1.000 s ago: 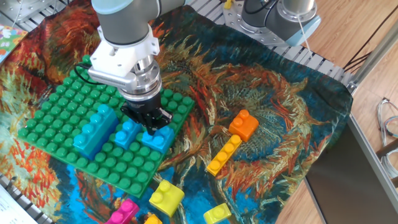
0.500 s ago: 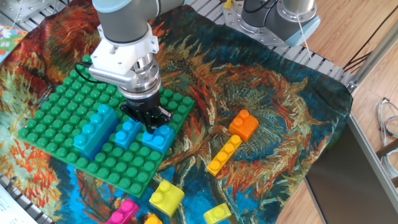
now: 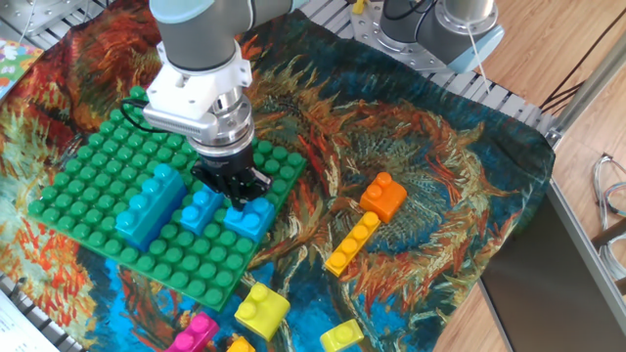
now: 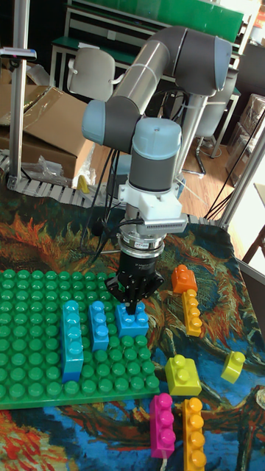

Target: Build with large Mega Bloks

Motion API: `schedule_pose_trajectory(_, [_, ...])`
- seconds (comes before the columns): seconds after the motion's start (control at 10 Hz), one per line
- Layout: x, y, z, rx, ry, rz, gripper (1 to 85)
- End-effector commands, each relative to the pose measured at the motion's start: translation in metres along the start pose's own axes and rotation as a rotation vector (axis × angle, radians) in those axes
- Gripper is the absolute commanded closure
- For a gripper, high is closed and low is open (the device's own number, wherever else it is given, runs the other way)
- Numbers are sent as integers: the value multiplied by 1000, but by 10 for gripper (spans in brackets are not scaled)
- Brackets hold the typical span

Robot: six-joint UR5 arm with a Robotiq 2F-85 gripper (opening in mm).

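**Square blue brick being seated on the green plate**

In the fixed view, the gripper [image 3: 238, 198] was seen lowered over a square blue brick [image 3: 247, 217] near the right edge of the green plate [image 3: 93, 161]. The fingers were shut together on the brick's top. Two more blue bricks were seated to the left: a short one [image 3: 200, 209] and a long one [image 3: 149, 203]. Off the plate, on the patterned cloth [image 3: 411, 147], an orange brick [image 3: 382, 196] and a long orange-yellow brick [image 3: 352, 243] were seen to the right, a yellow brick [image 3: 260, 307] nearer.

In the tall fixed view, the gripper [image 4: 133, 305] was set directly over the square blue brick [image 4: 132, 318], which sat level on the plate [image 4: 37, 372] beside the short [image 4: 99, 324] and long [image 4: 72, 338] blue bricks. The step was judged to be placing this brick. Next, the fingers would need a straight lift, so the brick is not dragged off its studs.

No containers were seen; the plate held only the three blue bricks.
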State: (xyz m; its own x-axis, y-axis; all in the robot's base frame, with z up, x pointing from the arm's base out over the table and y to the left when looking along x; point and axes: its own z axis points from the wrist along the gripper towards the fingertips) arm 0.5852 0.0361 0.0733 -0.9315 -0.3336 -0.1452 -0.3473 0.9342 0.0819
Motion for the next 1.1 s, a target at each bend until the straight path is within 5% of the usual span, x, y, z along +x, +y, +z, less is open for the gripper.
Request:
schedule_pose_trajectory(0.0, [0, -1, -10, -18, -5, 1, 843])
schedule_pose_trajectory(0.6, [-4, 2, -24, -10, 1, 69, 843])
schedule_pose_trajectory(0.7, [-5, -10, -25, 36, -8, 110, 843])
schedule_pose_trajectory(1.0, [-10, -25, -26, 72, -23, 126, 843])
